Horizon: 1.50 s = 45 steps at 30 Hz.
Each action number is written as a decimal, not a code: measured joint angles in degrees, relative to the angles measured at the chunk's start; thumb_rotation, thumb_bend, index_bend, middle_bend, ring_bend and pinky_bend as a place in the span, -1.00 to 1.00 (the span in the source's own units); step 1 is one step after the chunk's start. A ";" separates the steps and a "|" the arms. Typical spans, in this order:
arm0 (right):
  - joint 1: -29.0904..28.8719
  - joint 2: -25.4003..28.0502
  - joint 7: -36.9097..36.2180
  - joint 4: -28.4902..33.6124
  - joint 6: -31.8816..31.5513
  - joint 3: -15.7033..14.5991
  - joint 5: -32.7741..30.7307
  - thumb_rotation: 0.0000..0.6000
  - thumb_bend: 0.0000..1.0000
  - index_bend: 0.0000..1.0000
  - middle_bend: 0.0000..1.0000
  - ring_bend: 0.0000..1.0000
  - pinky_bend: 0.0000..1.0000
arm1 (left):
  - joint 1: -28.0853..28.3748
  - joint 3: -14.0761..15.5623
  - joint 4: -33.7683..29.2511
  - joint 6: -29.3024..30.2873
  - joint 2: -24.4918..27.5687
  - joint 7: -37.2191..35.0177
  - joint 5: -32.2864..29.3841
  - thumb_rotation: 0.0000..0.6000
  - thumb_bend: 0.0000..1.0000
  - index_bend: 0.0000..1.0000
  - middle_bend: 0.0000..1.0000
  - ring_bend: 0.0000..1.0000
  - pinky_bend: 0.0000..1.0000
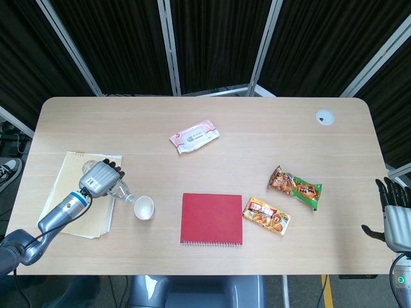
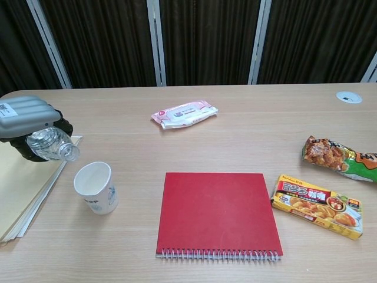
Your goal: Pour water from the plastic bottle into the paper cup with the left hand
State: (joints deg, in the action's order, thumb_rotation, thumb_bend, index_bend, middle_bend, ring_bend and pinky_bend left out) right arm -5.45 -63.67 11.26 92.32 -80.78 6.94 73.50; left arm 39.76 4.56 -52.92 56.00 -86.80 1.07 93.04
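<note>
My left hand (image 1: 99, 179) (image 2: 26, 118) grips a clear plastic bottle (image 1: 122, 190) (image 2: 52, 144) at the left of the table. The bottle is tilted, its open neck pointing down and right toward the white paper cup (image 1: 144, 207) (image 2: 96, 187). The mouth hangs just above and left of the cup's rim, a small gap between them. The cup stands upright on the wood. My right hand (image 1: 393, 215) hangs off the table's right edge with fingers spread, holding nothing; the chest view does not show it.
A stack of yellow paper (image 1: 90, 202) (image 2: 17, 188) lies under my left arm. A red spiral notebook (image 1: 212, 219) (image 2: 219, 213) sits right of the cup. Further right are a curry box (image 1: 266, 215) (image 2: 318, 206) and a snack bag (image 1: 295, 187) (image 2: 339, 156). A wipes pack (image 1: 194, 135) (image 2: 184, 114) lies behind.
</note>
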 measured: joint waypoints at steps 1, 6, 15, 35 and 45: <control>0.00 0.01 -0.02 0.01 0.01 0.01 0.00 1.00 -1.00 -1.00 -1.00 -1.00 -1.00 | 0.02 -0.06 -0.04 0.03 0.02 0.72 -0.01 1.00 -0.24 0.20 -0.08 -0.27 -0.26; -0.01 0.03 -0.07 -0.01 0.09 0.01 -0.04 1.00 -1.00 -1.00 -1.00 -1.00 -1.00 | 0.08 -0.44 -1.07 -0.18 0.21 2.77 -0.47 1.00 -0.24 0.20 -0.08 -0.27 -0.26; 0.01 0.12 -0.28 -0.05 0.14 0.08 -0.13 1.00 -1.00 -1.00 -1.00 -1.00 -1.00 | 0.22 -1.23 -3.43 -0.47 1.02 7.15 -1.38 1.00 -0.24 0.19 -0.08 -0.27 -0.26; 0.06 0.35 -0.26 0.18 0.17 0.13 -0.27 1.00 -1.00 -1.00 -1.00 -1.00 -1.00 | 0.19 -2.08 -6.23 0.22 2.61 10.53 -2.07 1.00 -0.24 0.19 -0.08 -0.27 -0.26; 0.05 0.23 0.15 0.24 0.17 0.09 -0.35 1.00 -1.00 -1.00 -1.00 -1.00 -1.00 | -0.01 -1.41 -4.54 1.35 2.36 7.56 -0.80 1.00 -0.24 0.19 -0.08 -0.27 -0.27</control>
State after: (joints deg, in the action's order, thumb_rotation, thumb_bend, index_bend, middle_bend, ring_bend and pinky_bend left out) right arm -5.40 -63.44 11.41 92.56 -80.61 7.03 73.15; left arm 39.75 3.16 -57.46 57.35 -84.43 8.63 92.24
